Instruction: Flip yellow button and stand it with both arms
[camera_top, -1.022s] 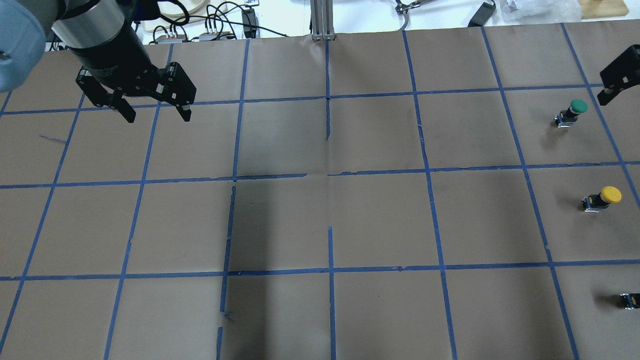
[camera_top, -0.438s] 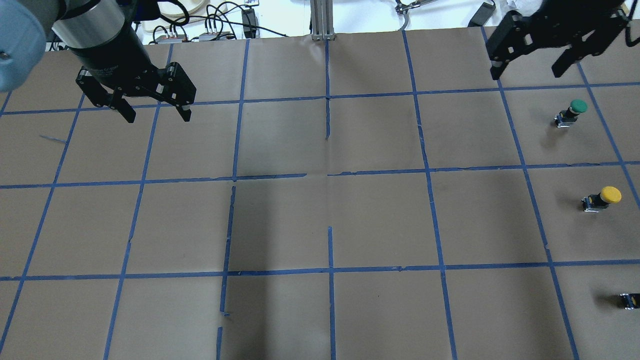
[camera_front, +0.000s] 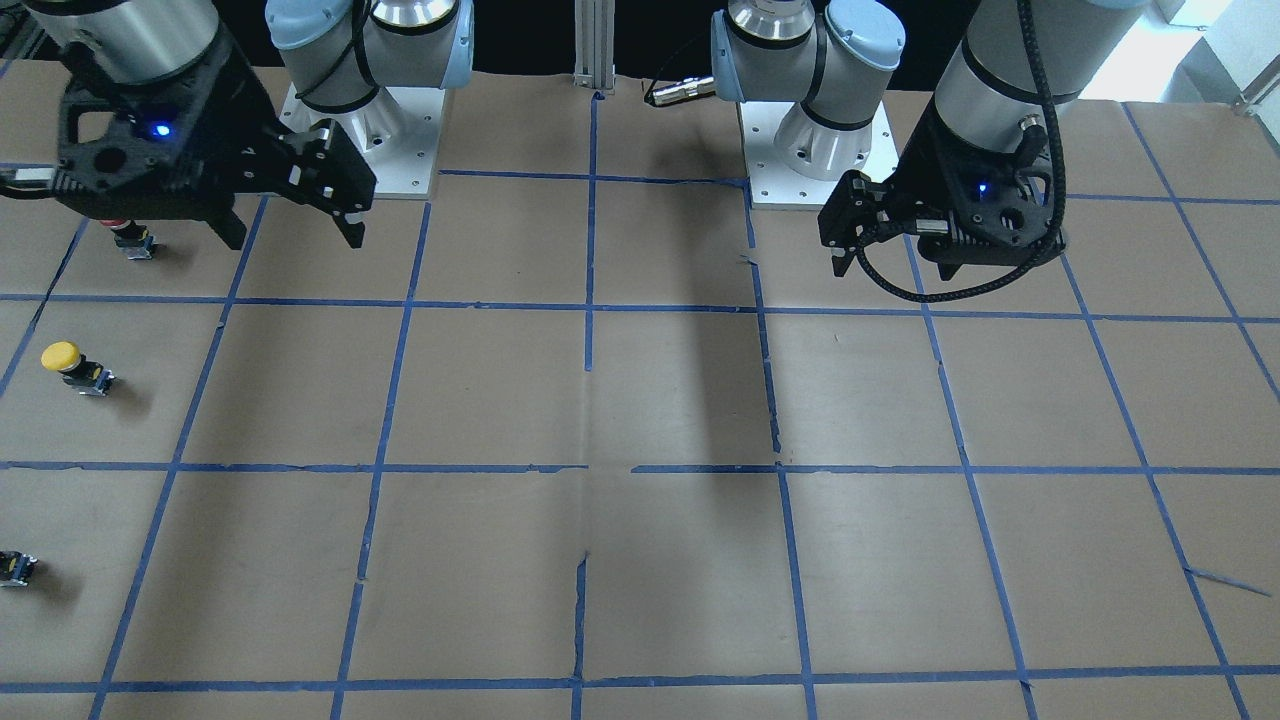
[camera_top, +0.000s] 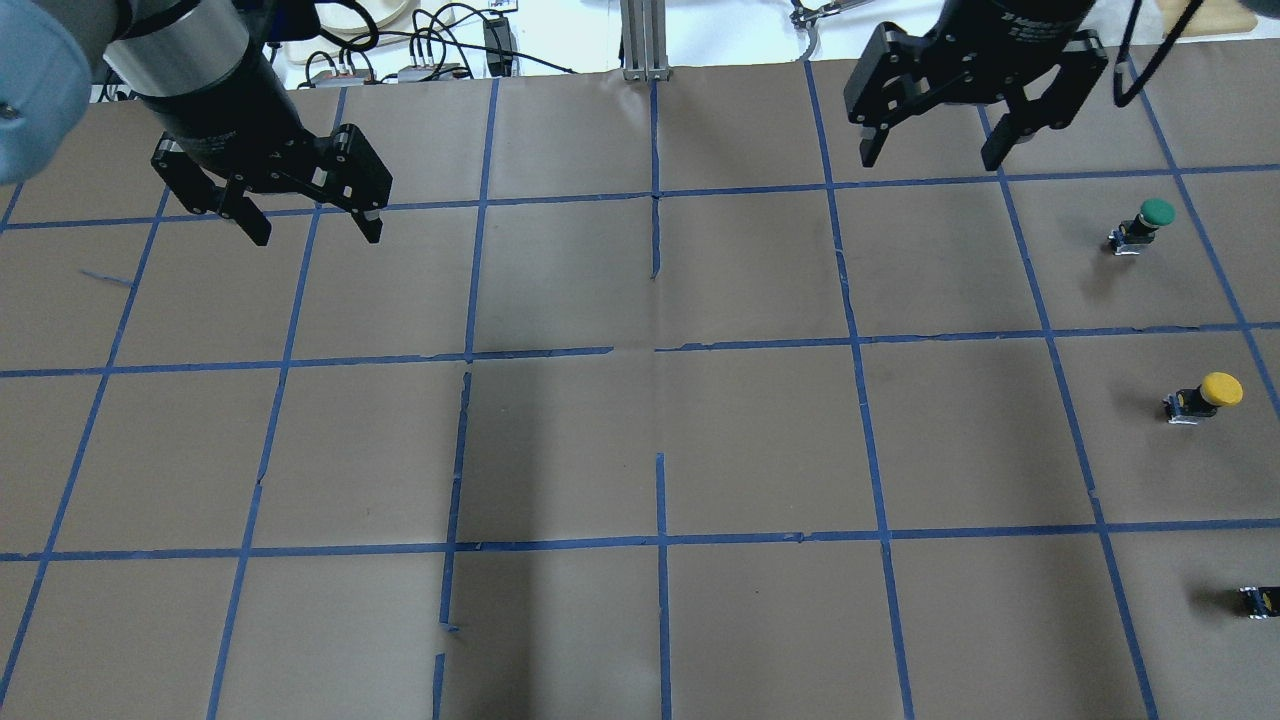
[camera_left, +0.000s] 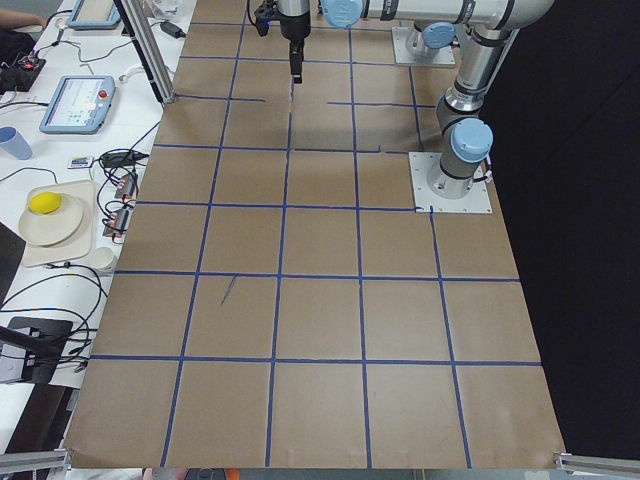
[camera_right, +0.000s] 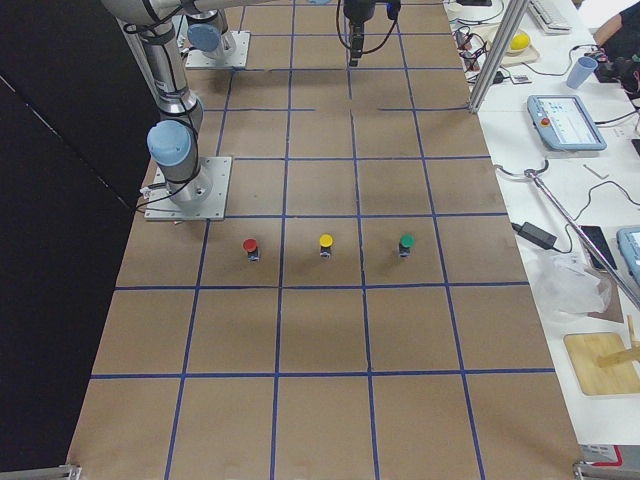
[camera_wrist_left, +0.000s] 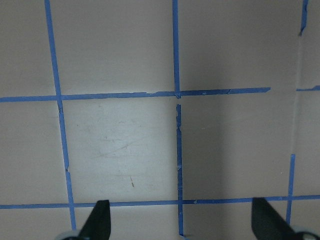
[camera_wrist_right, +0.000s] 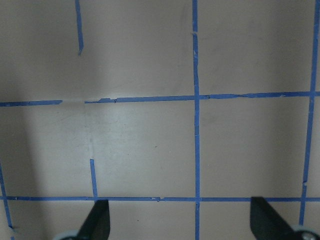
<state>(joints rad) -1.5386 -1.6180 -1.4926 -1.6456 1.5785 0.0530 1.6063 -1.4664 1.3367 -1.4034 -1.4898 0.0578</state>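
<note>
The yellow button (camera_top: 1205, 396) stands on the brown paper near the table's right edge, with its yellow cap on a dark body; it also shows in the front view (camera_front: 72, 366) and the right exterior view (camera_right: 325, 244), where it looks cap up. My right gripper (camera_top: 930, 155) hovers open and empty over the far row, well left of and beyond the button (camera_front: 295, 238). My left gripper (camera_top: 315, 232) hovers open and empty at the far left (camera_front: 895, 262). Both wrist views show wide-apart fingertips (camera_wrist_left: 100, 220) (camera_wrist_right: 100, 220) over bare paper.
A green button (camera_top: 1140, 228) stands beyond the yellow one and a red button (camera_right: 250, 245) stands nearer the robot. Only a small dark body (camera_top: 1260, 600) shows at the overhead view's right edge. Blue tape grids the table. Cables and devices (camera_top: 420, 50) lie past the far edge.
My right gripper has swung in from the right edge and moved left along the far row. My left gripper and the buttons have not moved.
</note>
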